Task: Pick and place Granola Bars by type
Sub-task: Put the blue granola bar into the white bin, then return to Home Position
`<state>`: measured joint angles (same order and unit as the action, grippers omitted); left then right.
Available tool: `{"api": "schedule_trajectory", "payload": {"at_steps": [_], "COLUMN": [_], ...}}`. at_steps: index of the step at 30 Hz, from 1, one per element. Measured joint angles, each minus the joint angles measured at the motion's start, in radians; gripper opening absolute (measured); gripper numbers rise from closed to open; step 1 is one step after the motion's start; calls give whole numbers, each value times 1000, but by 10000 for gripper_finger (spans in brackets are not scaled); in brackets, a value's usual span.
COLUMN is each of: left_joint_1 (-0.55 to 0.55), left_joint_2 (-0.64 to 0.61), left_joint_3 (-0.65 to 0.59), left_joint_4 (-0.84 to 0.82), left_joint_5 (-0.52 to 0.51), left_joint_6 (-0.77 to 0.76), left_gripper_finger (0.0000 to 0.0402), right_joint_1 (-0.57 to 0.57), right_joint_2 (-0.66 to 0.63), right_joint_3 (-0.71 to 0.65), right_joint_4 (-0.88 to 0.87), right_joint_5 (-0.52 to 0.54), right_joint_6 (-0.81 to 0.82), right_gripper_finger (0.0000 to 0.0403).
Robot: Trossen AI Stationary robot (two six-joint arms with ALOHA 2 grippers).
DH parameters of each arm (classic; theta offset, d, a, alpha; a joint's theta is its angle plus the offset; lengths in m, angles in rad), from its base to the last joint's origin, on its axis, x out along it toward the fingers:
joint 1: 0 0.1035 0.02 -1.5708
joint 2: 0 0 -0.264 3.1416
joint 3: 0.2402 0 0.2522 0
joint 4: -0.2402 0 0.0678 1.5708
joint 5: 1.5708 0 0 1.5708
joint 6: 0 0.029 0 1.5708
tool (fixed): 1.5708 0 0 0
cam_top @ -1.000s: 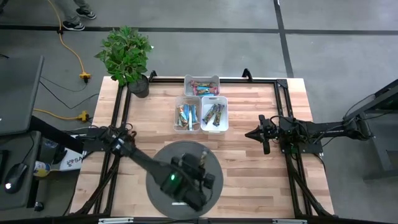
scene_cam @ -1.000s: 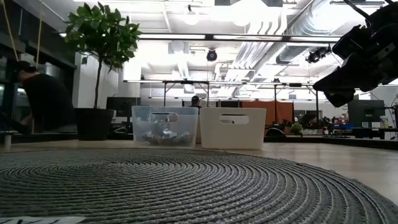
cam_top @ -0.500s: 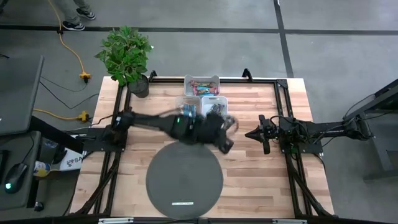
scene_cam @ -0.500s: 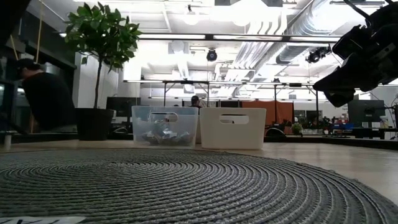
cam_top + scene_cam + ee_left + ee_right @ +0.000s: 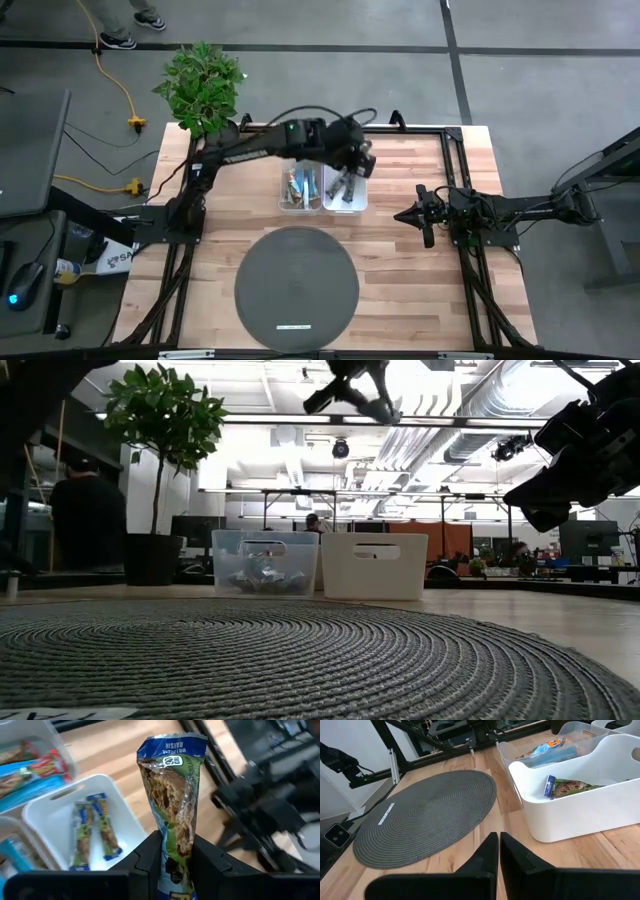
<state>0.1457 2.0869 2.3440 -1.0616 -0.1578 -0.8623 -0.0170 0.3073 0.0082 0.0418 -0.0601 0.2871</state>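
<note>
From above, the left gripper (image 5: 357, 158) is seen over the white bin (image 5: 346, 184), beside a clear bin (image 5: 301, 187) on the wooden table (image 5: 420, 280); a round woven mat (image 5: 296, 290) lies nearer. The right gripper (image 5: 403, 215) is parked apart. In the low view, the mat's coiled ridges fill the foreground. In the left wrist view, a crinkled blue-ended bar (image 5: 174, 800) is clamped upright between the fingers (image 5: 150, 855), above two similar bars (image 5: 95, 830). In the right wrist view, the fingers (image 5: 487, 852) are pressed together.
</note>
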Motion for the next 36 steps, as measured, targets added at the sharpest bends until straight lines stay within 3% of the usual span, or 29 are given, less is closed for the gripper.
{"api": "schedule_trajectory", "payload": {"at_steps": [8, 16, 24, 36], "left_joint_1": [45, 50, 72, 71], "left_joint_2": [1, 2, 11, 11], "left_joint_3": [-82, -336, -529, -571], "left_joint_4": [-28, 99, 216, 320], "left_joint_5": [14, 13, 53, 71], "left_joint_6": [-129, -246, -268, -166], "left_gripper_finger": [85, 85, 85, 86], "right_joint_1": [0, 0, 0, 0], "right_joint_2": [0, 0, 0, 0], "right_joint_3": [0, 0, 0, 0], "right_joint_4": [0, 0, 0, 0], "right_joint_5": [0, 0, 0, 0], "right_joint_6": [0, 0, 0, 0], "right_gripper_finger": [0, 0, 0, 0]}}
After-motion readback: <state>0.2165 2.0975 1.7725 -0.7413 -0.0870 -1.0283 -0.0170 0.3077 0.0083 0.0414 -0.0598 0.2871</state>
